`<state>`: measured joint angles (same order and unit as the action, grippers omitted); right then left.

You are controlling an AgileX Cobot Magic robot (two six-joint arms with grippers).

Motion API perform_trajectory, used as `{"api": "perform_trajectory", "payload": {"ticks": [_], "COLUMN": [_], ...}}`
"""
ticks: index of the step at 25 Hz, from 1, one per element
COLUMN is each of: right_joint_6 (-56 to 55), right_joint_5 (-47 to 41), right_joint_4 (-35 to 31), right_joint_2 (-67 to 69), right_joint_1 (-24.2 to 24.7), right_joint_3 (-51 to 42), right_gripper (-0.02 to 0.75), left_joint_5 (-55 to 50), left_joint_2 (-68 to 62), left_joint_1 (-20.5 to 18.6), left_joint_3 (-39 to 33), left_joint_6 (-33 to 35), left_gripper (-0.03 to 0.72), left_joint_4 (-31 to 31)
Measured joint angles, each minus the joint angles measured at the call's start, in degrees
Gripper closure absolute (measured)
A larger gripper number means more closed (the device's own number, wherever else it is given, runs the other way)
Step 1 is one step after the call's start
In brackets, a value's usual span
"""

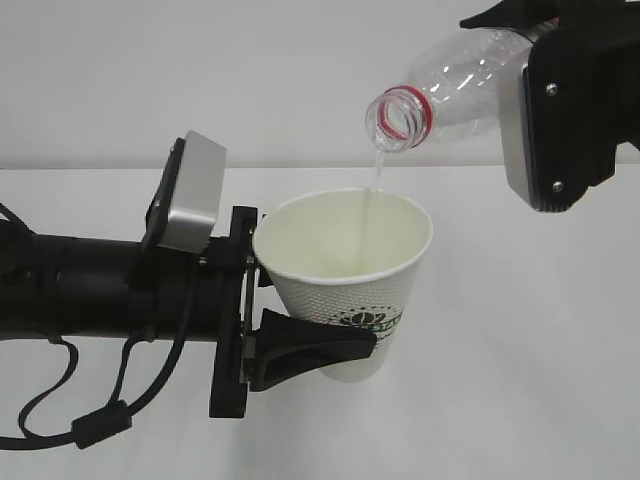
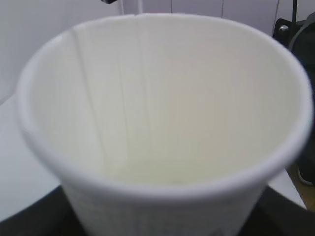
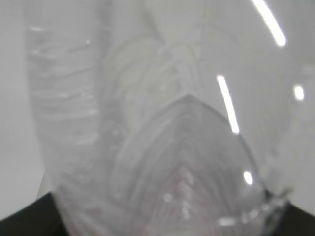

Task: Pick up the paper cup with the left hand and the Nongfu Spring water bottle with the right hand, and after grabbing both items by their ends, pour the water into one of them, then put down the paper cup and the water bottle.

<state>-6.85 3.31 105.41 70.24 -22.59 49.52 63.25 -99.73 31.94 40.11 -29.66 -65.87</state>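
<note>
The white paper cup [image 1: 345,285] with a green logo is held off the table, tilted slightly, by my left gripper [image 1: 315,350], whose black fingers [image 1: 300,350] clamp its lower part. In the left wrist view the cup [image 2: 162,98] fills the frame and I look into its pale inside. My right gripper [image 1: 560,110] holds the clear water bottle [image 1: 450,85] tipped, its open red-ringed mouth down-left above the cup. A thin stream of water [image 1: 375,185] falls from the mouth into the cup. The right wrist view shows only the bottle [image 3: 162,137], blurred and very close.
A white table [image 1: 520,380] lies below both arms, with a plain white wall behind. Black cables [image 1: 90,420] hang from the left arm at the lower left. A dark object [image 2: 295,39] stands at the right edge of the left wrist view.
</note>
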Motion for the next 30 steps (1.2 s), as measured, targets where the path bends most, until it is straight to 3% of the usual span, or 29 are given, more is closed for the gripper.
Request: {"api": "perform_trajectory", "payload": {"ticks": [30], "right_joint_6": [0.00], "right_joint_5": [0.00], "right_joint_4": [0.00], "right_joint_2": [0.00], "right_joint_1": [0.00], "right_joint_3": [0.00], "right_gripper": [0.268], "left_joint_5": [-1.17], "left_joint_2": [0.00], "left_joint_1": [0.00], "left_joint_3": [0.00], "left_joint_6": [0.00], "left_gripper": [0.189], "left_joint_4": [0.77]}}
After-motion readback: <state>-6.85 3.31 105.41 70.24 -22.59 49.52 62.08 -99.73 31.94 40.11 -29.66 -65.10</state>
